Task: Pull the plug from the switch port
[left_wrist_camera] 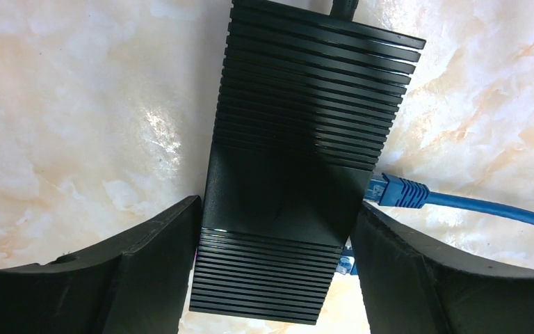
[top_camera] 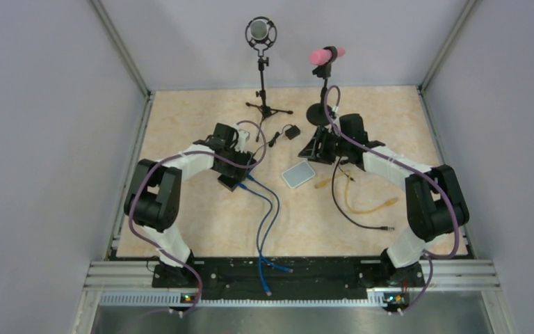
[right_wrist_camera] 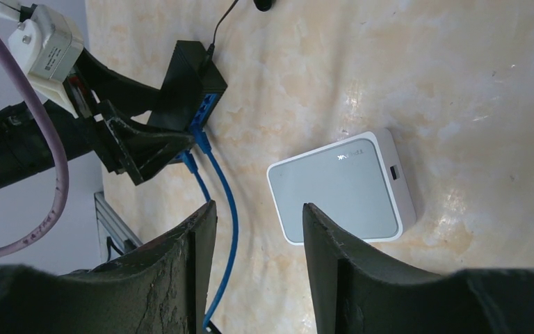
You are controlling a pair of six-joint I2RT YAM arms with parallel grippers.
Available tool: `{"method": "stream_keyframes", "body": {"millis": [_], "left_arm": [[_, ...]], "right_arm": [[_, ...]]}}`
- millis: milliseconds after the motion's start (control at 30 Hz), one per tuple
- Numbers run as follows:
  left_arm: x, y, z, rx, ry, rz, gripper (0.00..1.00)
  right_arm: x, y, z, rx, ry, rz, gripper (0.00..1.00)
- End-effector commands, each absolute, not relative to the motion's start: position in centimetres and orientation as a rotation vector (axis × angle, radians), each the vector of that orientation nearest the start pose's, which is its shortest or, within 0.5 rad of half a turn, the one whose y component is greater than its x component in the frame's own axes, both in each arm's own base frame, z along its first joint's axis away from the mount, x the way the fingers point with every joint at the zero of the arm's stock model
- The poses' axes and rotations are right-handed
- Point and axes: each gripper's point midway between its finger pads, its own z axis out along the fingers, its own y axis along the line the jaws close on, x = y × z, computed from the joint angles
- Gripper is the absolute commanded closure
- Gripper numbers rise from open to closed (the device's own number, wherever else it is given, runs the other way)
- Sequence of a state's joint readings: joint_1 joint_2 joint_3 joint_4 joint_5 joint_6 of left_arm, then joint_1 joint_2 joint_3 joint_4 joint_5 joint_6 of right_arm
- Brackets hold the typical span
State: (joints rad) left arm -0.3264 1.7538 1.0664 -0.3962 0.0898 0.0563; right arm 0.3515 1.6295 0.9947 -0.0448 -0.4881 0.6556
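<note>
The black ribbed switch [left_wrist_camera: 299,139] lies on the marble table, left of centre in the top view [top_camera: 231,183]. My left gripper [left_wrist_camera: 277,209] is open around the switch, one finger beside each long side [top_camera: 233,172]. A blue plug [left_wrist_camera: 398,191] sits in a port on the switch's right side, its cable running off right. A second blue plug [left_wrist_camera: 348,263] shows just below it, partly hidden by the right finger. The right wrist view shows both blue plugs [right_wrist_camera: 200,141] at the switch [right_wrist_camera: 193,76]. My right gripper [right_wrist_camera: 259,205] is open and empty above the table [top_camera: 318,149].
A white router [top_camera: 298,175] lies mid-table, also under the right gripper [right_wrist_camera: 341,188]. Two blue cables [top_camera: 268,216] run to the near edge. A yellow cable [top_camera: 370,207] and a black cable [top_camera: 348,212] lie at the right. A microphone stand [top_camera: 261,35], a pink-topped stand [top_camera: 327,54] and a small black adapter [top_camera: 291,132] are at the back.
</note>
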Motion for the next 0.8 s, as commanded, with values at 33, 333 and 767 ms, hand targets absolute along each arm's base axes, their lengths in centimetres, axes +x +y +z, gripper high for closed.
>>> {"method": "stream_keyframes", "body": {"millis": [33,333,767], "left_arm": [[35.8,-13.5,2.7,0.542,2.599,-0.218,0.2],[35.9,-14.1,3.5,0.543,2.561,-0.259,0.19],[36.0,-14.7,4.2,0.536,2.524,-0.302,0.15]], "right_arm": [[36.0,25.1,13.8,0.039,2.328,1.097,0.51],[35.8,25.2,13.6,0.032,2.332,1.097,0.51],[35.2,25.4,12.4,0.042,2.362,1.105,0.51]]}}
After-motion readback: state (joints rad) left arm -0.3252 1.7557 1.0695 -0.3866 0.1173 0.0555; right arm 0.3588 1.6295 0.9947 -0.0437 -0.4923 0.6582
